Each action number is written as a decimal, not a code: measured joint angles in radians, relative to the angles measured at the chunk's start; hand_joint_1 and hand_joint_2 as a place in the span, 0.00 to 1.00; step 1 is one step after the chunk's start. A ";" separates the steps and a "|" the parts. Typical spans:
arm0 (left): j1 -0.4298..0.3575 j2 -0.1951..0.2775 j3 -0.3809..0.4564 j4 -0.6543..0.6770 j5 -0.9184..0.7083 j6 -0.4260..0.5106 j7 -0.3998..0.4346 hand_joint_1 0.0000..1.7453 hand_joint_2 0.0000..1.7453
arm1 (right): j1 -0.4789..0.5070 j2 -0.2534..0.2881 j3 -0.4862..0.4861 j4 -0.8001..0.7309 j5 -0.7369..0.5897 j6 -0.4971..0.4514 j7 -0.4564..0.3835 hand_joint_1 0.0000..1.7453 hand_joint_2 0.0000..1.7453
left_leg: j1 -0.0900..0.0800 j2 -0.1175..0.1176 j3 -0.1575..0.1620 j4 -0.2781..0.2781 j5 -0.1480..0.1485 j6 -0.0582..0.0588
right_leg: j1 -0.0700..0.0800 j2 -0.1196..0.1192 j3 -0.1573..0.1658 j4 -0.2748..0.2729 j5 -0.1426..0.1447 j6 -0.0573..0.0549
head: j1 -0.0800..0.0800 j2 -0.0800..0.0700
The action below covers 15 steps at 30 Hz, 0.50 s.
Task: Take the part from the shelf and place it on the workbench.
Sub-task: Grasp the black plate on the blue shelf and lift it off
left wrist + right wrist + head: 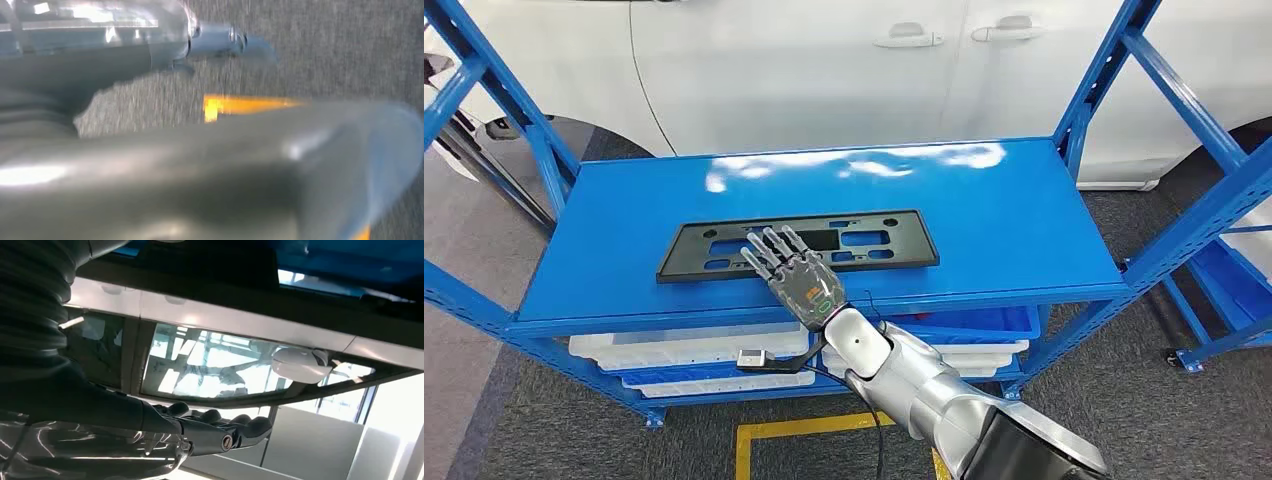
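A big white car [824, 70] stands behind a blue shelf [1024, 230]. The shelf has a flat blue top and slanted blue posts at its sides. Under the top sit white trays [674, 350] and a blue bin [984, 322]. The floor is grey carpet [554, 430] with a yellow line [794, 430] on it.

The part [724, 250] lies flat on the top of the shelf, close to the front edge. It is a long, thin, black frame with holes cut in it.

The robot's silver right arm [914, 385] reaches up from below. Its right hand [802, 280] is at the front edge of the part, with the palm facing down. The fingers [769, 248] are straight and spread apart, and their tips lie over the part. They hold nothing. It is hard to tell if they touch the part or are just above it. In the right wrist view the dark fingers [240, 432] stretch out straight, with the car's window and side mirror [300, 365] beyond them.

The left hand [200, 170] is a grey blur over the carpet. One cannot tell if its fingers are open or closed.
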 joint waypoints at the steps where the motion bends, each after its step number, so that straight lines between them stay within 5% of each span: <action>1: 0.000 0.000 0.000 0.000 0.000 0.000 0.001 0.00 0.00 | 0.000 0.000 0.004 0.001 0.000 0.000 0.000 0.00 1.00 | 0.002 0.000 -0.019 0.040 -0.020 -0.003 | 0.000 0.000 0.001 0.000 0.000 -0.001 | 0.000 0.000; 4: 0.002 0.000 0.000 0.000 0.000 0.001 0.003 0.00 0.00 | 0.003 0.000 0.020 0.006 0.000 0.000 0.000 0.00 1.00 | 0.009 0.000 -0.095 0.194 -0.076 -0.015 | 0.000 -0.001 0.002 0.001 -0.003 -0.004 | 0.000 0.000; 5: 0.003 0.001 0.000 0.000 0.000 0.002 0.004 0.00 0.00 | 0.005 0.000 0.026 0.009 0.000 0.000 0.000 0.00 1.00 | 0.012 0.000 -0.104 0.208 -0.070 -0.018 | 0.000 -0.001 0.003 0.002 -0.004 -0.003 | 0.000 0.000; 6: 0.003 0.001 0.000 0.000 0.000 0.002 0.004 0.00 0.00 | 0.006 0.000 0.030 0.011 0.000 0.000 0.000 0.00 1.00 | 0.014 0.001 -0.094 0.184 -0.046 -0.021 | -0.001 0.000 0.004 0.003 -0.006 -0.001 | 0.000 0.000; 9: 0.001 0.003 0.000 0.000 0.000 0.002 0.003 0.00 0.00 | 0.006 0.000 0.037 0.014 0.000 0.000 0.000 0.00 1.00 | 0.020 0.001 -0.002 -0.007 0.040 -0.020 | -0.001 0.002 0.008 0.012 -0.016 0.012 | 0.000 0.000; 11: 0.001 0.003 0.000 0.000 0.000 0.002 0.003 0.00 0.00 | 0.005 0.000 0.039 0.015 0.000 0.000 0.001 0.00 1.00 | 0.017 -0.001 0.022 -0.058 0.047 -0.006 | 0.002 0.002 0.006 0.016 -0.019 0.024 | 0.000 0.000; 15: 0.001 0.002 -0.003 0.000 -0.001 0.002 0.002 0.00 0.00 | 0.004 0.000 0.040 0.016 0.000 0.000 0.003 0.00 1.00 | 0.015 -0.002 0.026 -0.064 0.047 0.025 | -0.001 0.001 -0.006 0.045 -0.043 0.047 | 0.000 0.000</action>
